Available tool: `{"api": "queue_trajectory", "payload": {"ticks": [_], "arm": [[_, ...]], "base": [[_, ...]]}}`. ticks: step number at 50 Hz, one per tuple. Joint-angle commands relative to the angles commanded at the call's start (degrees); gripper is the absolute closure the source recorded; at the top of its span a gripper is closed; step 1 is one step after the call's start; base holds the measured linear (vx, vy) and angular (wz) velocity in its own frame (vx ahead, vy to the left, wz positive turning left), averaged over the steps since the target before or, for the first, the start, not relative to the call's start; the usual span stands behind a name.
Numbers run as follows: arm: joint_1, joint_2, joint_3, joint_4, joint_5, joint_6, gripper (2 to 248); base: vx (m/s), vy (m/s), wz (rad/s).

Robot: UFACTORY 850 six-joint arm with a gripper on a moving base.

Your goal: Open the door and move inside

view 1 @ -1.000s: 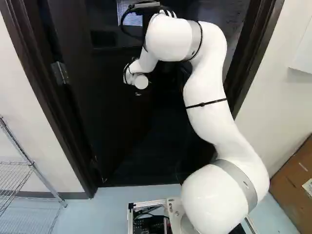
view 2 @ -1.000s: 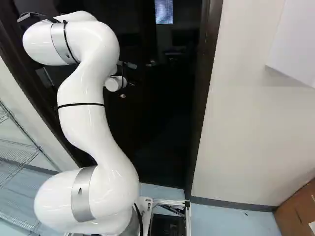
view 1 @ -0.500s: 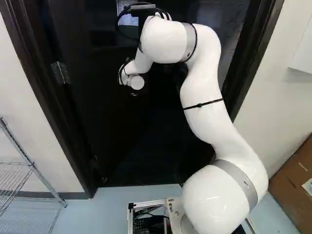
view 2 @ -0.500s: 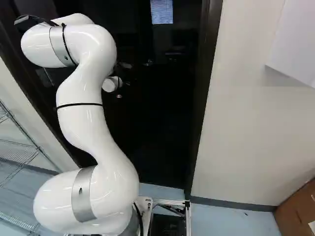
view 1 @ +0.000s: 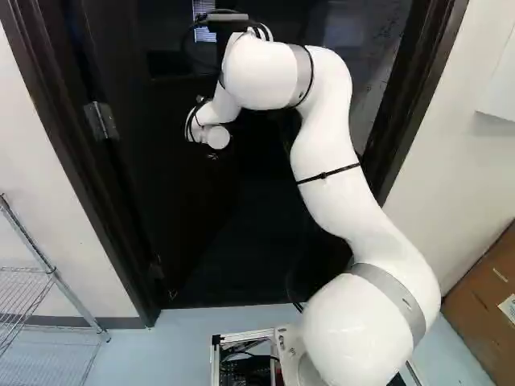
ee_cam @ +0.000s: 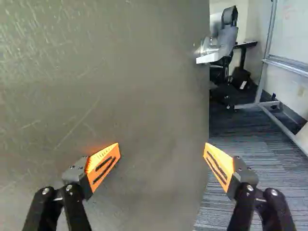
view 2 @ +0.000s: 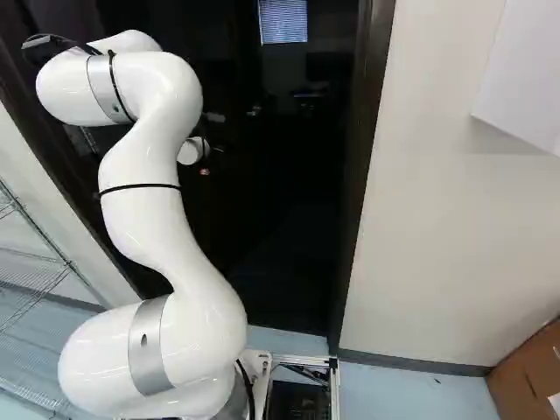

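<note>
The dark door stands ajar, swung away from me on its hinge at the left of the left base view. My arm's white wrist is up against or close to its face; the gripper cannot be made out there against the dark door. In the wrist view the gripper is wide open with nothing between its fingers. One finger is over the grey-looking door face, the other by the free edge. Whether they touch it, I cannot tell. Ahead, at that edge, is the metal handle.
Past the door's edge lie striped carpet and a whiteboard stand. The door frame borders the opening. A wire rack is at the left of the left base view, a cardboard box at its right.
My arm's wrist has shifted ahead and to the left in both base views. The door has swung further inward, and more of the blinds beyond shows in the right base view. The base has not moved.
</note>
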Motion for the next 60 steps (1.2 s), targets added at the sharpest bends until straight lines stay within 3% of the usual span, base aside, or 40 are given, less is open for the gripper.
{"api": "queue_trajectory", "payload": {"ticks": [60], "arm": [[5.5,-6.4,-9.0,-9.2,-2.1,0.0,3]], "base": [[0.000,0.000,0.000]]}}
